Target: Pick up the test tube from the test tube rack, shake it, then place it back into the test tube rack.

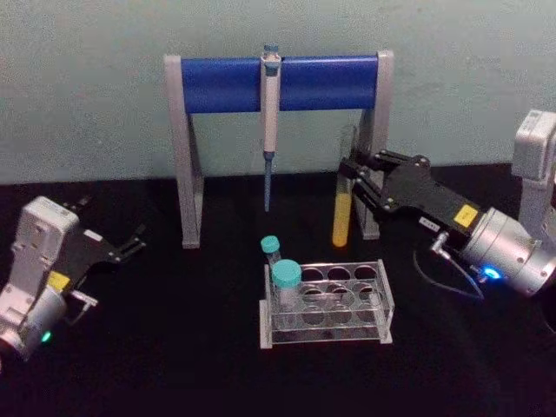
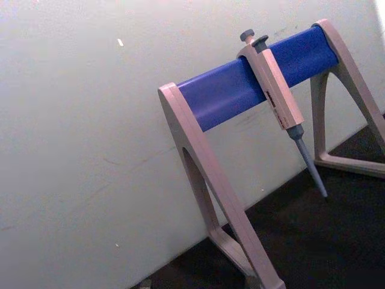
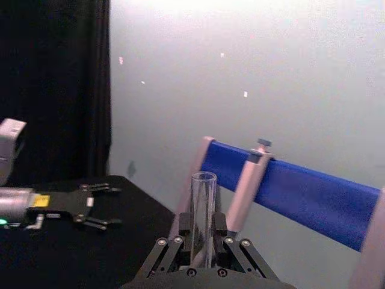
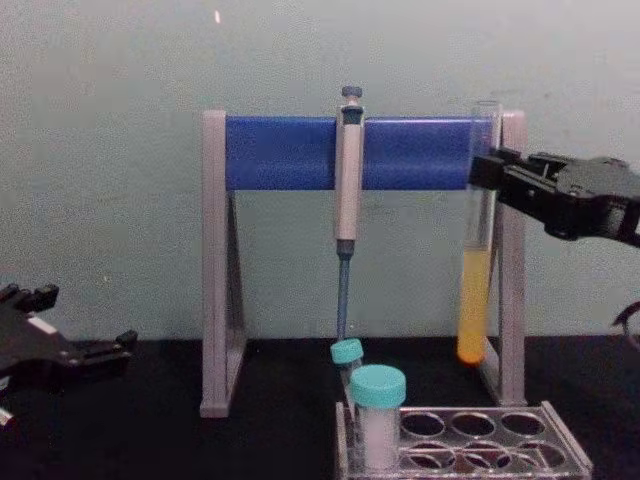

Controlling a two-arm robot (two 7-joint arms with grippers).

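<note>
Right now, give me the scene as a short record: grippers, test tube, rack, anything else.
test tube: upright, out of the test tube rack, yellow-orange liquid low inside
right gripper: shut on the test tube's upper part, raised behind the rack
test tube rack: centre front, two teal-capped tubes at its left end
left gripper: open, parked at left
pipette: hanging on the pipette stand behind
</note>
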